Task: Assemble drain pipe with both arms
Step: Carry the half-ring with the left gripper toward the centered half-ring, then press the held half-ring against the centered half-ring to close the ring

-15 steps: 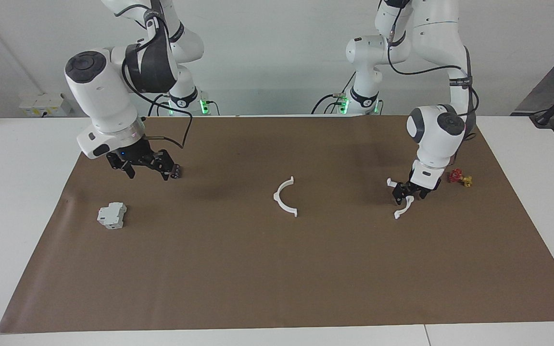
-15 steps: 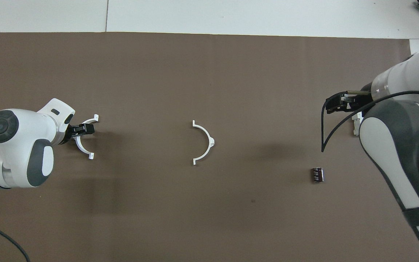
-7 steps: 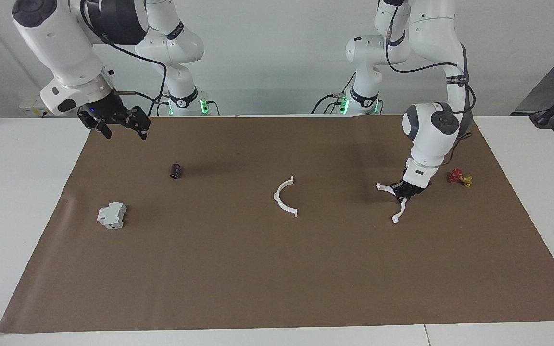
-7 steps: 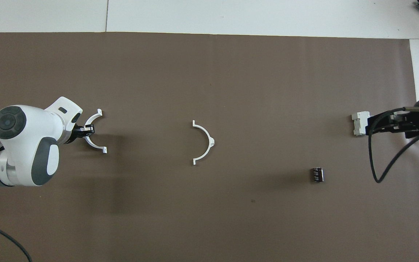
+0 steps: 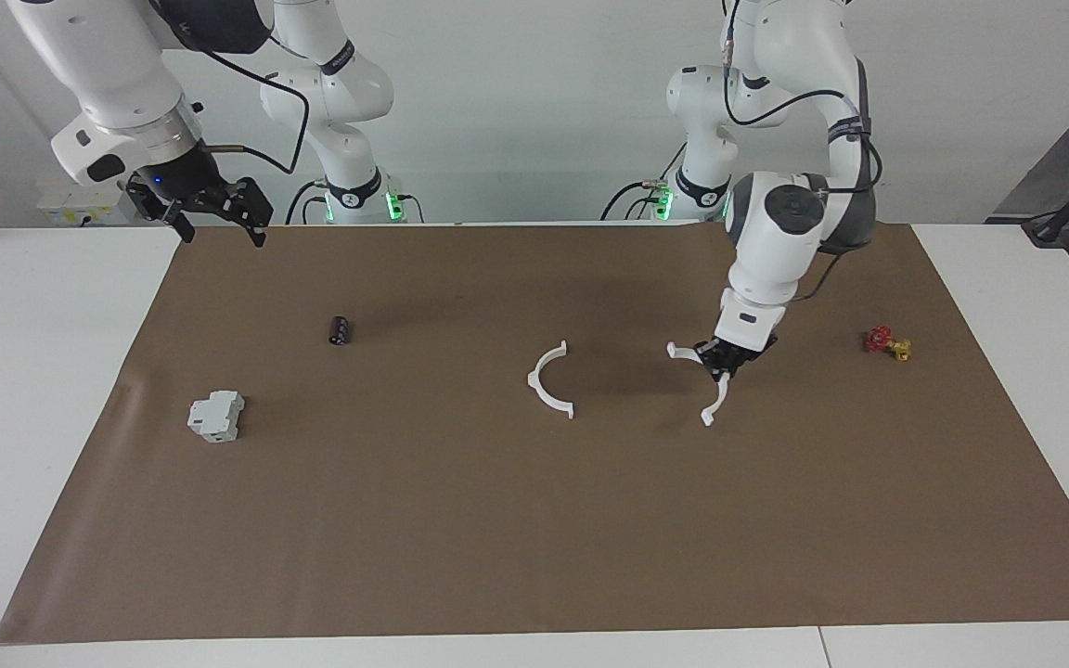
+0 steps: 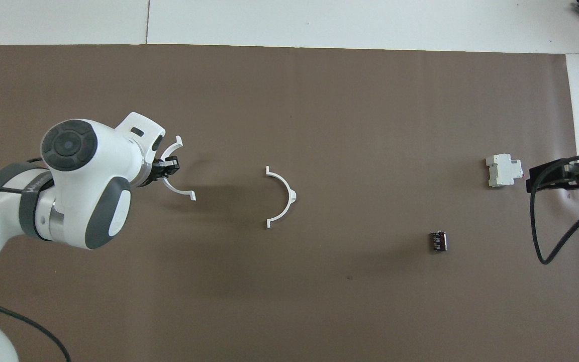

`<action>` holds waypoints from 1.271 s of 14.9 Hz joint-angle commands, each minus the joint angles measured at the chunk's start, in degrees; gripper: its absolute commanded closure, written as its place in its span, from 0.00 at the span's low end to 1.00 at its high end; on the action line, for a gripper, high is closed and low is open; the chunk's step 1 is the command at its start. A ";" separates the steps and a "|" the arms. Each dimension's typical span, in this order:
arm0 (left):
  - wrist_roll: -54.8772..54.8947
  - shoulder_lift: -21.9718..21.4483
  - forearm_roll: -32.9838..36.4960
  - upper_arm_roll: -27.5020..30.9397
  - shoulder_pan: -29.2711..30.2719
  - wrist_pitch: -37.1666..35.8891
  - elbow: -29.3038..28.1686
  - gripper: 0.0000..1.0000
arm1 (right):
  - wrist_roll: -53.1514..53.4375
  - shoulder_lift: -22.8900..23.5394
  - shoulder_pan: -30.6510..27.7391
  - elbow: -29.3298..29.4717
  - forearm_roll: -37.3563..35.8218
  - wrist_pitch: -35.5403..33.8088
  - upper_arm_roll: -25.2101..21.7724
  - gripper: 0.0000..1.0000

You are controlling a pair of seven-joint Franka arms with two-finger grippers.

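Note:
One white half-ring [image 5: 548,388] of the drain pipe lies flat at the middle of the brown mat [image 5: 460,520]; it also shows in the overhead view [image 6: 284,198]. My left gripper [image 5: 723,368] is shut on the other half-ring [image 5: 710,405] and holds it just above the mat, toward the left arm's end from the lying one, with a gap between them. In the overhead view the left gripper [image 6: 171,168] holds that half-ring [image 6: 181,190] with its open side toward the lying one. My right gripper [image 5: 216,223] is open and empty, raised over the mat's edge at the right arm's end [image 6: 561,176].
A grey-white boxy block [image 5: 216,416] [image 6: 503,170] sits at the right arm's end of the mat. A small black cylinder [image 5: 339,329] [image 6: 438,241] lies nearer to the robots than the block. A small red and yellow part [image 5: 887,344] lies at the left arm's end.
My left gripper has carried its half-ring toward the middle of the mat, closer to the lying half-ring. My right arm has risen and drawn back from the black cylinder to the mat's edge.

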 commanded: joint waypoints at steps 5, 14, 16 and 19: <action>-8.18 1.93 -3.08 0.86 -11.87 5.73 -0.60 1.00 | -1.63 0.95 0.14 1.41 -1.49 -1.30 0.79 0.00; -4.68 6.42 -2.47 1.04 -13.90 6.87 -1.14 1.00 | -1.63 1.92 0.23 4.67 -1.93 -4.38 0.88 0.00; -4.40 6.33 -2.38 1.04 -13.99 5.65 -0.88 1.00 | -1.46 1.92 0.05 4.67 -0.62 -4.03 0.80 0.00; -4.05 6.68 -2.47 1.04 -13.73 1.44 2.45 1.00 | -1.37 1.83 -0.38 4.41 0.88 -3.85 0.80 0.00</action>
